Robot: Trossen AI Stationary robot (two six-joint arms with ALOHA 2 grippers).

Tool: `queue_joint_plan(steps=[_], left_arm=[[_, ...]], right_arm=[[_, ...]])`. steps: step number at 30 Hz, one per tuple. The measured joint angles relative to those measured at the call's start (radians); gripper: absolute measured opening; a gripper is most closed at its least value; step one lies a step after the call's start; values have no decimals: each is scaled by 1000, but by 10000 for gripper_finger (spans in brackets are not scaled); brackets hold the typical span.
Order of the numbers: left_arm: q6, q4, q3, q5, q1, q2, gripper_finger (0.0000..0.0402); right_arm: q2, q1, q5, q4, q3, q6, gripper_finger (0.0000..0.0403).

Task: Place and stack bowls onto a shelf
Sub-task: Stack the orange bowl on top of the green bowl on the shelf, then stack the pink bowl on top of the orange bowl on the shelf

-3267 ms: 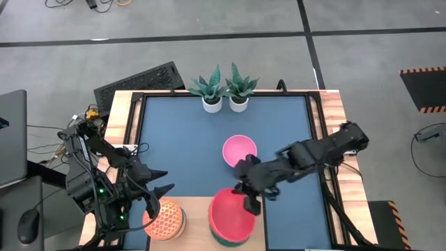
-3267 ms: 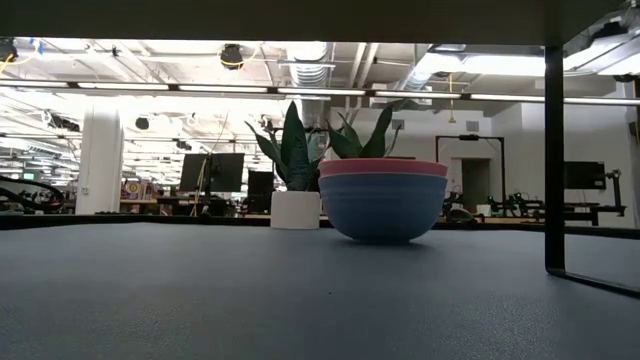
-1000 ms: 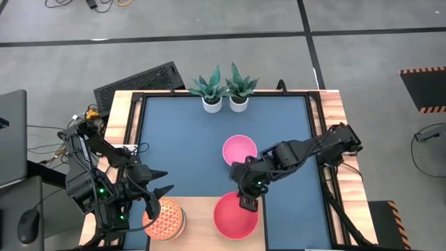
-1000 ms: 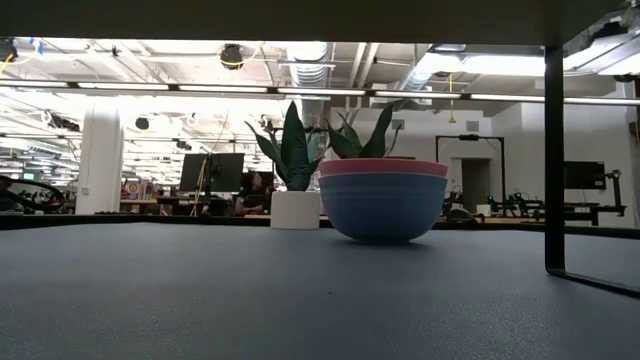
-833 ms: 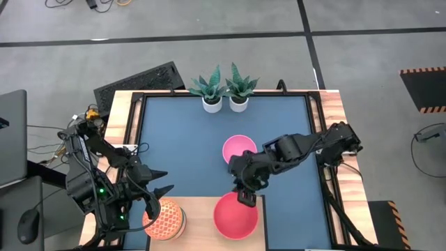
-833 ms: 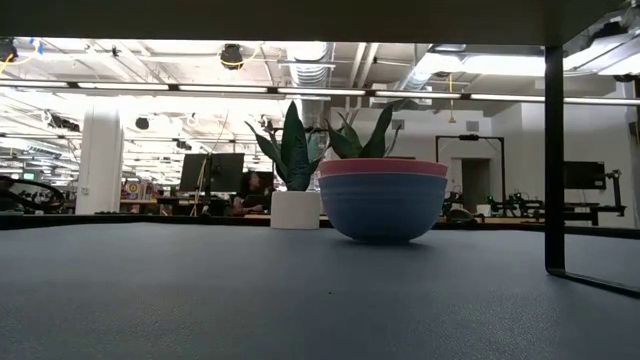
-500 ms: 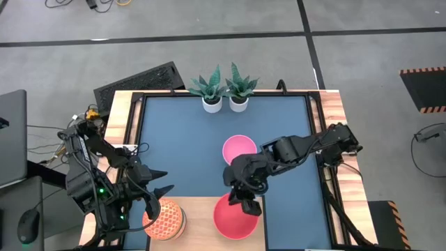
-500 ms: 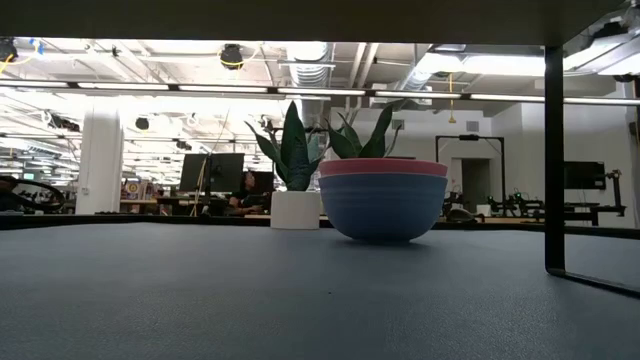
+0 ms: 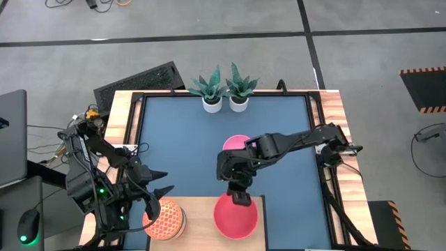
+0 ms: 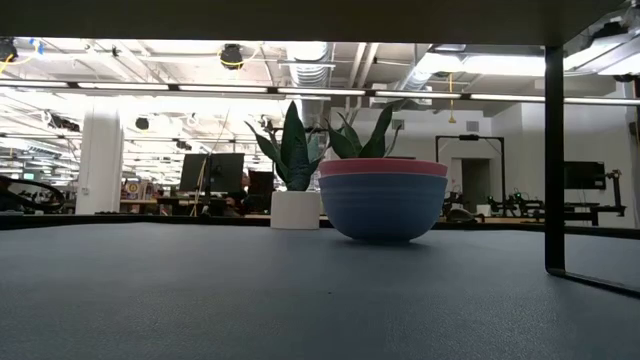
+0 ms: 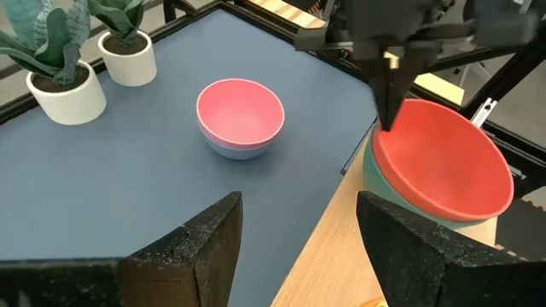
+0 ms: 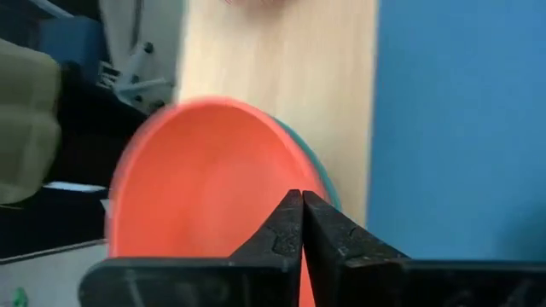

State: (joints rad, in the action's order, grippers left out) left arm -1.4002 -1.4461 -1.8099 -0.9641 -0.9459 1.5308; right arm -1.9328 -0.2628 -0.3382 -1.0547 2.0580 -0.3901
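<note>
A red bowl (image 9: pixel 235 217) (image 11: pixel 444 170) (image 12: pixel 205 188) sits nested in a green bowl (image 11: pixel 375 175) on the pale wooden shelf (image 9: pixel 198 213) at the table's near edge. A stack of patterned bowls, orange-red on top (image 9: pixel 164 219), stands on the shelf's left part. A pink bowl nested in a light blue one (image 9: pixel 237 145) (image 10: pixel 382 198) (image 11: pixel 240 117) rests on the blue tabletop, partly under my right arm. My right gripper (image 9: pixel 240 198) (image 12: pixel 302 205) is shut, at the red bowl's far rim. My left gripper (image 9: pixel 166 183) (image 11: pixel 299 256) hangs open above the patterned stack. My right gripper points down from above, with its shut fingertips (image 11: pixel 392 115) at the far rim (image 11: pixel 401 128) of the red bowl. Whether they touch the rim, I cannot tell. The bowl sits level in the green bowl.
Two white pots with green plants (image 9: pixel 212 103) (image 9: pixel 239 102) stand at the table's far edge. Wooden side rails (image 9: pixel 127 122) flank the blue tabletop (image 9: pixel 181 146). A dark shelf post (image 10: pixel 554 150) shows in the low view. There is free room left of the pink bowl.
My right arm has swung toward the table's left, and its gripper has slid slightly left along the red bowl's far rim. The red bowl has kept its place in the green one.
</note>
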Motion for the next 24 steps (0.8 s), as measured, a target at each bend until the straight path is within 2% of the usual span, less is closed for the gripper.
queue_joint_plan(steps=[6, 8, 13, 17, 20, 22, 24], left_arm=[[-1, 1, 0, 14, 0, 0, 215], [-1, 1, 0, 14, 0, 0, 215], [2, 1, 0, 14, 0, 0, 215], [1, 1, 0, 14, 0, 1, 215], [1, 1, 0, 18, 0, 1, 215], [-5, 1, 0, 19, 0, 1, 215], [-8, 1, 0, 19, 0, 1, 215]], right_arm=[[14, 18, 6, -11, -1, -4, 49], [37, 25, 42, -26, -1, -4, 48], [99, 53, 230, -132, 0, -17, 51], [115, 88, 379, -316, 0, -57, 65], [111, 133, 501, -499, -1, -115, 92], [102, 165, 564, -511, -31, -130, 119], [107, 193, 577, -484, -88, -121, 152]])
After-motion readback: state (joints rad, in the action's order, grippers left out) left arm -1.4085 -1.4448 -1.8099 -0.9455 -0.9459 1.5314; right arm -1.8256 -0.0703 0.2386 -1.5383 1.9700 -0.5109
